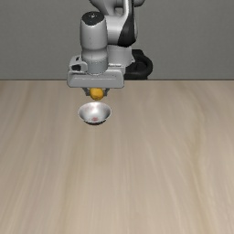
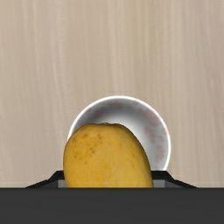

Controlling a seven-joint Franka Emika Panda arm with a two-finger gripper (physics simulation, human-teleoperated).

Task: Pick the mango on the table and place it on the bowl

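gripper (image 1: 96,88): clamped on mango (image 2: 107,157), squeezing it from both sides
mango: lifted clear of table (image 1: 164,174)
bowl (image 2: 150,121): directly below gripper, not touching mango

Matt, pale wood-grain table (image 1: 183,164); smooth glossy bowl (image 2: 149,122), ceramic-looking; mango (image 2: 107,159) skin w/ fine dimples, dull.

Arm (image 1: 108,27) reaching straight down, wrist vertical, fingers (image 2: 39,192) clamped on the mango (image 2: 107,157) from both sides, lifted
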